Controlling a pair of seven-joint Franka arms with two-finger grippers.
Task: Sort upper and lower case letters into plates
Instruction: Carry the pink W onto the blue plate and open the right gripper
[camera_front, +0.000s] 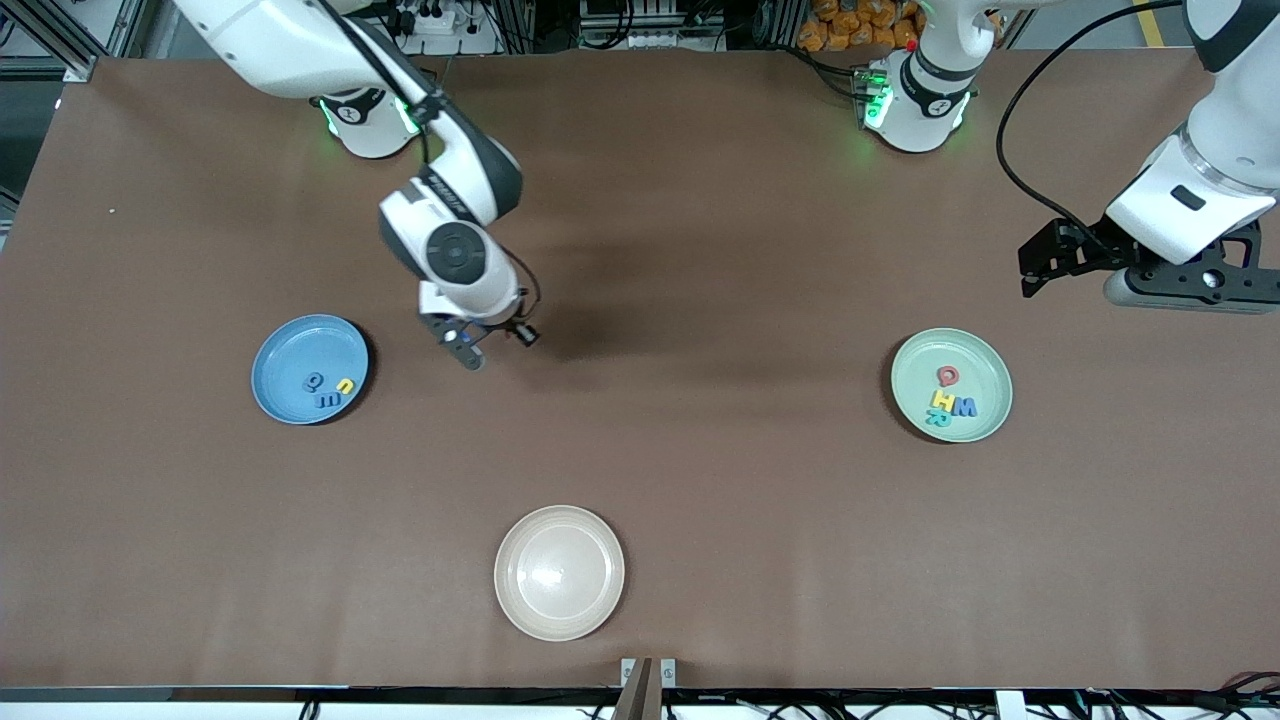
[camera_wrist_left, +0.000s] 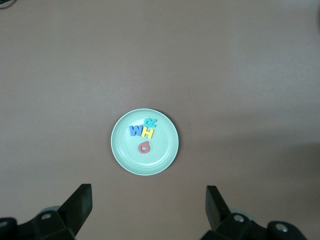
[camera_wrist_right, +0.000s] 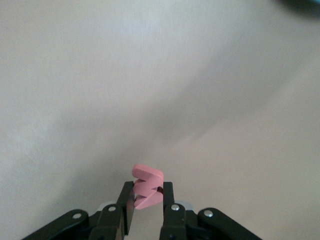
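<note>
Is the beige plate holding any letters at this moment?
No, the beige plate is bare in the front view; the letters seen on plates lie in the blue plate and green plate.

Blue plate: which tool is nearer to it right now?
Right. The right tool, shut on a red letter, hangs over bare table beside the blue plate. The left tool, open, waits near the mint plate at the left arm's end.

Brown table (camera_front: 700, 480): blue plate (camera_front: 290, 395), mint plate (camera_front: 975, 425), seemingly empty beige plate (camera_front: 559, 572).
</note>
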